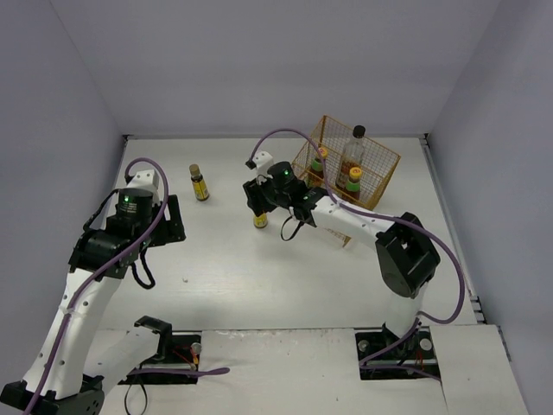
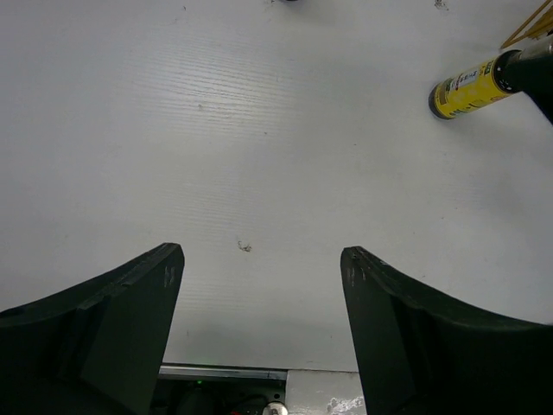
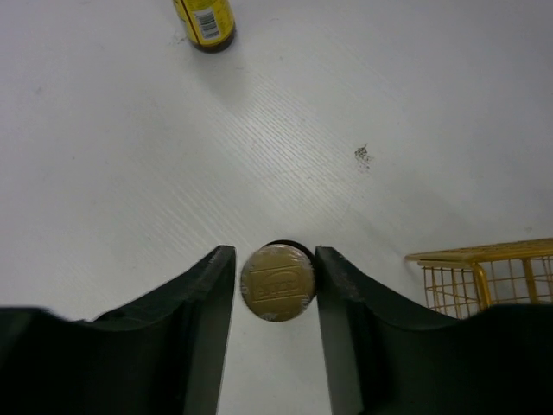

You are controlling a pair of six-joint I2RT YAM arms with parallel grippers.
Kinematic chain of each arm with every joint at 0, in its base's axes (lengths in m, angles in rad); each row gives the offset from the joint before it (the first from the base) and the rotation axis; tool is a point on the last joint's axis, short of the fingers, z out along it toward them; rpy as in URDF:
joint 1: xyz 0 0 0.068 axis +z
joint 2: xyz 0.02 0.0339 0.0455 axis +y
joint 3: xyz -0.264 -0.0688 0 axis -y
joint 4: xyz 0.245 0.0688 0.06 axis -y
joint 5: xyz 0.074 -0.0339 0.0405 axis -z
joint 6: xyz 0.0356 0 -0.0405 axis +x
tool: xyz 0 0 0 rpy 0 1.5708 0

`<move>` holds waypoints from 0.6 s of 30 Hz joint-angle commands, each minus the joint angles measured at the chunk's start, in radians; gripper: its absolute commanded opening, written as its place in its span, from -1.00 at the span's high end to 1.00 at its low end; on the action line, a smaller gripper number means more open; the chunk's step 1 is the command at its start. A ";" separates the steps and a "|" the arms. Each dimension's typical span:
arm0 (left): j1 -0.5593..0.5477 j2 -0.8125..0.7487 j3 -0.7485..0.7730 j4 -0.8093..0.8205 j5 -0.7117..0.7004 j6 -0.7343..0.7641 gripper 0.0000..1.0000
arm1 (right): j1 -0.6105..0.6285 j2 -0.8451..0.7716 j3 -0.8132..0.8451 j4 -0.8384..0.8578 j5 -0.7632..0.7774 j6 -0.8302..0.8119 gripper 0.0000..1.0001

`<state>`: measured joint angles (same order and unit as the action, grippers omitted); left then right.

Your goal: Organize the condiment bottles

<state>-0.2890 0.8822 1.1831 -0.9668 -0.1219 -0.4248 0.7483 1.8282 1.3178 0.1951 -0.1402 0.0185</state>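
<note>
From the top external camera I see the right arm stretched out over the white table (image 1: 225,277), its right gripper (image 1: 259,206) sitting over a short yellow-labelled bottle (image 1: 260,221) that stands upright near the middle of the surface. A second yellow-labelled bottle (image 1: 200,182) stands upright farther back and to the left, well apart from the first. To the right of the right gripper is a yellow wire basket (image 1: 380,186), and in it I make out a tall clear bottle (image 1: 354,152) with a black cap and two dark bottles, one (image 1: 319,161) at the left side of the basket and one (image 1: 353,179) nearer the front. The left gripper (image 1: 175,220) hangs over bare table at the left, away from every bottle. On the left wrist camera the left gripper (image 2: 262,259) has its fingers (image 2: 130,303) spread wide with only table between them. At the upper right I see the yellow-labelled bottle (image 2: 471,86) with the other arm's dark fingers over its cap end, and a corner of the basket (image 2: 529,28) just beyond. On the right wrist camera the right gripper (image 3: 276,252) has its fingers (image 3: 203,303) closed in on the bottle's round bronze cap (image 3: 277,283) from both sides. The second yellow-labelled bottle (image 3: 205,22) stands at the top edge, and the basket (image 3: 484,277) rim shows low on the right.
</note>
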 commanded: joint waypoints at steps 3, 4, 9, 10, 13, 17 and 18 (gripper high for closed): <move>-0.006 -0.002 0.023 0.016 -0.019 -0.014 -0.47 | 0.014 -0.058 -0.008 0.121 0.010 0.009 0.56; -0.006 -0.002 0.023 0.017 -0.018 -0.012 -0.47 | 0.016 -0.075 -0.009 0.122 0.011 0.006 0.74; -0.006 0.003 0.026 0.028 -0.013 -0.014 -0.47 | 0.014 -0.165 0.006 0.125 0.040 -0.009 1.00; -0.006 0.003 0.024 0.030 -0.013 -0.012 -0.47 | 0.013 -0.179 0.012 0.122 0.051 -0.034 1.00; -0.006 0.004 0.026 0.037 -0.012 -0.009 -0.47 | 0.011 -0.233 0.041 0.104 0.094 -0.071 1.00; -0.006 0.006 0.027 0.048 -0.010 -0.008 -0.47 | -0.015 -0.294 0.081 0.073 0.125 -0.103 1.00; -0.006 0.008 0.027 0.050 -0.010 -0.009 -0.47 | -0.023 -0.311 0.093 0.067 0.128 -0.110 1.00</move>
<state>-0.2890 0.8829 1.1831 -0.9661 -0.1246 -0.4248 0.7490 1.6333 1.3140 0.1616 -0.0677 -0.0452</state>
